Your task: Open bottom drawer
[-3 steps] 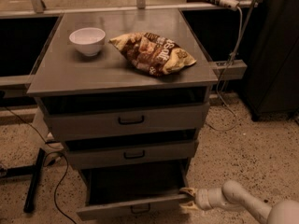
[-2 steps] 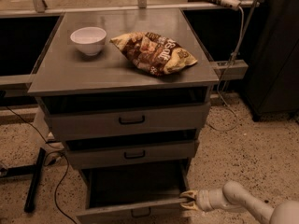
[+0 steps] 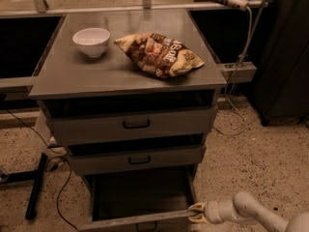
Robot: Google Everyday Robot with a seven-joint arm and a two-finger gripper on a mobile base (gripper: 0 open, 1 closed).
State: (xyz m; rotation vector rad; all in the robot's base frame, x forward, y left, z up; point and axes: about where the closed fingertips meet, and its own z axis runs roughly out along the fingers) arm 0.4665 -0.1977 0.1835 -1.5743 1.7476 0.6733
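Observation:
The bottom drawer (image 3: 140,220) is pulled out of the grey cabinet, so its dark inside shows from above; its narrow front panel sits at the lower edge of the camera view with the handle mostly cut off. My gripper (image 3: 197,213) is at the right end of that front panel, its yellowish fingertips against the panel's corner. The white arm comes in from the lower right. Above are the mid-sized drawer (image 3: 137,159) and the widest drawer (image 3: 133,124), both only slightly out.
On the cabinet top (image 3: 63,76) stand a white bowl (image 3: 91,41) and a chip bag (image 3: 159,53). A black stand leg (image 3: 35,187) and a cable lie on the floor at left. A dark cabinet (image 3: 285,57) stands at right.
The bottom drawer has come out a little further and shows more of its inside. The gripper stays at the drawer's right front corner.

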